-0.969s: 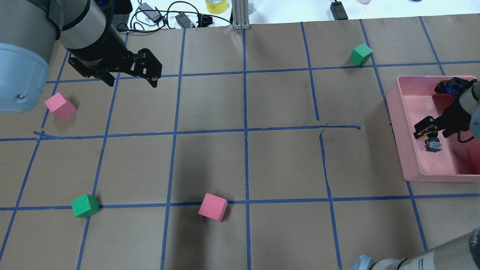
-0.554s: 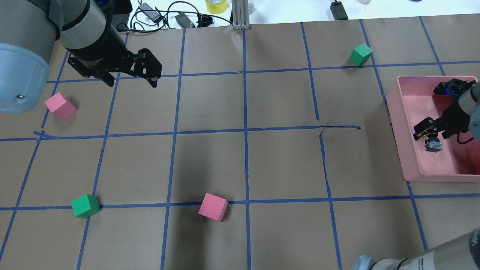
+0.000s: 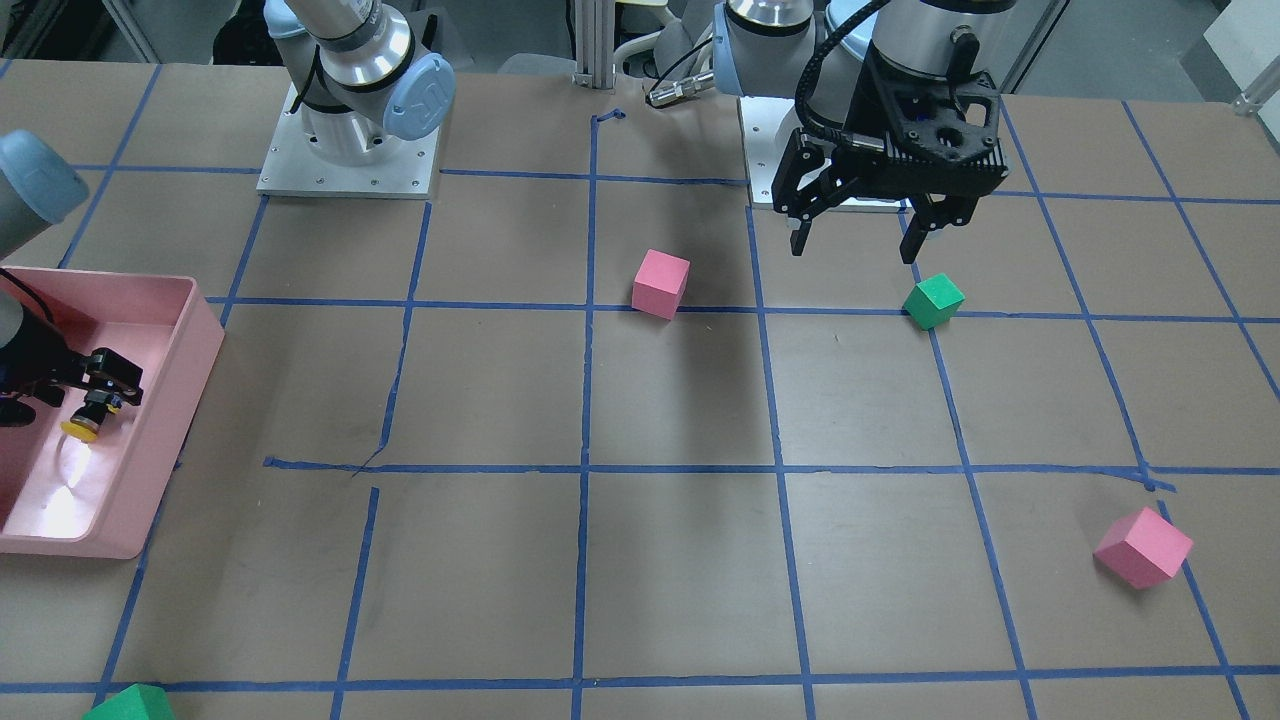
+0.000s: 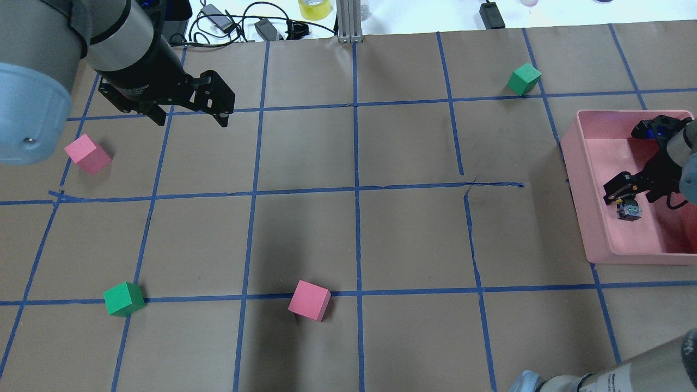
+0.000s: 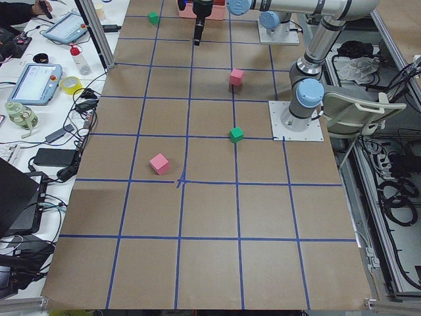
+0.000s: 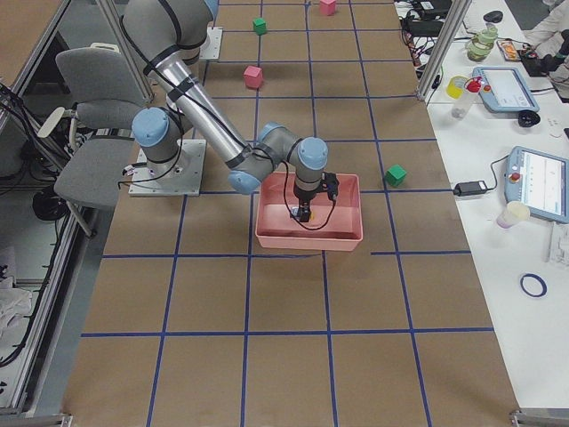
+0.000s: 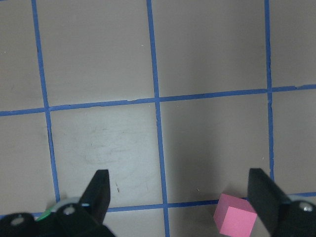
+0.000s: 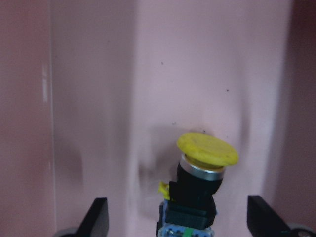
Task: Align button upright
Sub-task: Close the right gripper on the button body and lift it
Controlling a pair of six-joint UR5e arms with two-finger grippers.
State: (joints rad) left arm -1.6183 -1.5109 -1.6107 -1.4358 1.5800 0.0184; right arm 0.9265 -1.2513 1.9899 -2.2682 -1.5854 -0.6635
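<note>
Right gripper (image 8: 181, 217) sits low inside the pink bin (image 4: 580, 179) at the table's (image 4: 403, 234) right end, fingers spread wide. The button (image 8: 200, 177) is on the bin floor between them, touching neither; it is tilted rather than upright, yellow cap pointing away from the robot, silvery base toward it. Left gripper (image 3: 856, 250) hangs above the table, also spread and holding nothing, near a green cube (image 3: 933, 301).

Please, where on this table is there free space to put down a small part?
The middle squares are bare, between the left gripper, the pink cube at the near tape line and the pink bin. The bin is crowded: the right gripper hangs open, close to the button.
</note>
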